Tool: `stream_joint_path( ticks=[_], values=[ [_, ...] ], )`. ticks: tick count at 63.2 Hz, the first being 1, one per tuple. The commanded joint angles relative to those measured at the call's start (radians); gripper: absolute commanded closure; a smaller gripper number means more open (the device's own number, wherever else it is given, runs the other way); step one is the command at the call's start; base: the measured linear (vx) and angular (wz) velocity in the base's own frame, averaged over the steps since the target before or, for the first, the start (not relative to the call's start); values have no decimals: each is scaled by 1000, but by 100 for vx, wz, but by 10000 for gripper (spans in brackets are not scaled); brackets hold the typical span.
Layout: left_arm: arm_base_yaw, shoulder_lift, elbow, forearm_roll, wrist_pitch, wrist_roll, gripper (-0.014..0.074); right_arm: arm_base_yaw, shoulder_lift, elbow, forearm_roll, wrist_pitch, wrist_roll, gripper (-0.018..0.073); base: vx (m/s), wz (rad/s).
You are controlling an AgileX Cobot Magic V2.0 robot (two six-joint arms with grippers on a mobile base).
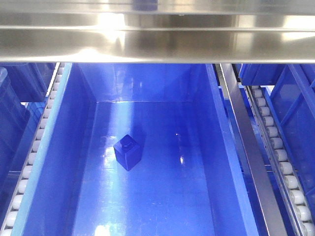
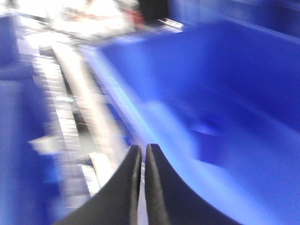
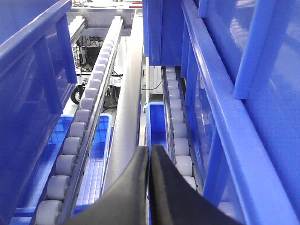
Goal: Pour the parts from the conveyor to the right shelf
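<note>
My left gripper is clenched with nothing between its fingers, and my right gripper is pressed shut on nothing too. The left wrist view is smeared, so I judge that arm is moving; if I steer it on that feed alone, I could clip the bin wall lying at its 1 o'clock. The right gripper sits low among the white roller tracks and a steel rail running to 12 o'clock; a sideways swing there could snag on the rollers or the blue bin sides of the right shelf.

The part lies alone on the bin floor, slightly toward 9 o'clock of centre in the front view. It is a glossy blue block, stud uppermost, corner facing me, nearly matching the bin's colour, so I could easily lose it.
</note>
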Motion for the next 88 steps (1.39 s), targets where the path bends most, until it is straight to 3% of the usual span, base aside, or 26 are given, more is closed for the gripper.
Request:
stream_joint_path(
  ticks=[1,11,22,28,32,62,67,74,88],
  values=[
    [95,-28,17,1,-113,-1,603,2,-10,15,-8,-104,-19,568,0,0],
    [223,-99,137,-98,-271,-4,603,2,-10,15,-8,-104,-19,568,0,0],
    [247,-109,296,-127,-455,-43,603,2,-10,15,-8,-104,-19,568,0,0],
    [247,-109,295,-119,-426,-143,603,2,-10,15,-8,-104,-19,568,0,0],
    [247,-109,295,-101,-427,-164,603,2,-10,15,-8,-104,-19,568,0,0],
    [247,-109,295,-91,-414,-158,603,2,-10,15,-8,-104,-19,568,0,0],
    [247,-109,295,-49,-406,-158,603,2,-10,15,-8,-104,-19,568,0,0],
    [272,-109,295,-8,-393,-158,603,2,-10,15,-8,-101,-19,568,0,0],
    [301,-109,295,-7,-383,-158,603,2,-10,15,-8,-101,-19,568,0,0]
  ],
)
